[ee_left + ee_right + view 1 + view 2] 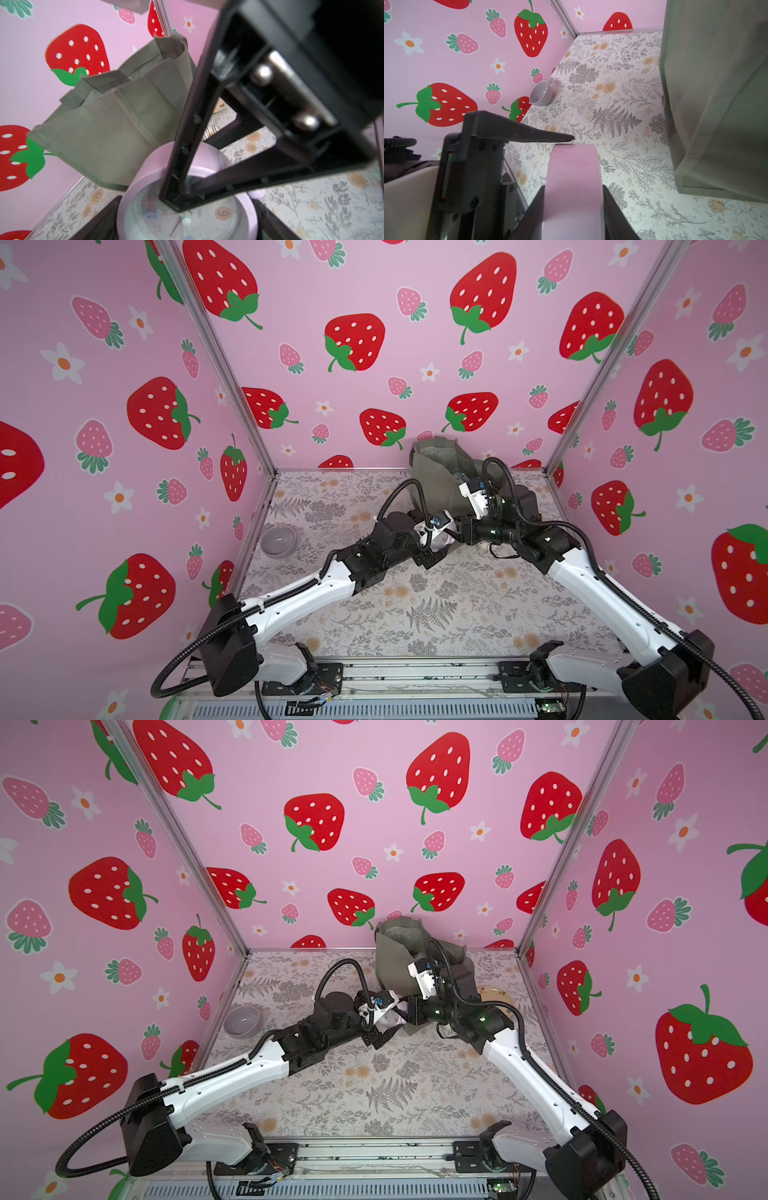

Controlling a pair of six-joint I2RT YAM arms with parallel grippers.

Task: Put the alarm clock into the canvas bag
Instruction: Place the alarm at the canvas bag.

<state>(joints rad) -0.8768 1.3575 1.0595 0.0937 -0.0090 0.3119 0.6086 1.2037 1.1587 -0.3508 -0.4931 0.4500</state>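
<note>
The alarm clock [207, 216] is round and lilac, with a pale dial. It is held well up in front of the canvas bag [434, 477], a grey-green tote standing slumped at the back of the table. My right gripper [573, 207] is shut on the clock, one finger on its face and one on its back. My left gripper [187, 230] is open, its fingers [519, 131] straddling the clock's rim [573, 176] with a thin gap. In both top views only a pale sliver of the clock [392, 1017] shows between the two wrists. The bag [395, 961] rises behind them.
A grey bowl [278, 541] sits by the left wall. It also shows in the right wrist view as the bowl [540, 93]. A tan plate [494, 994] lies to the right of the bag. The flowered table [415, 614] spreads out in front of the arms.
</note>
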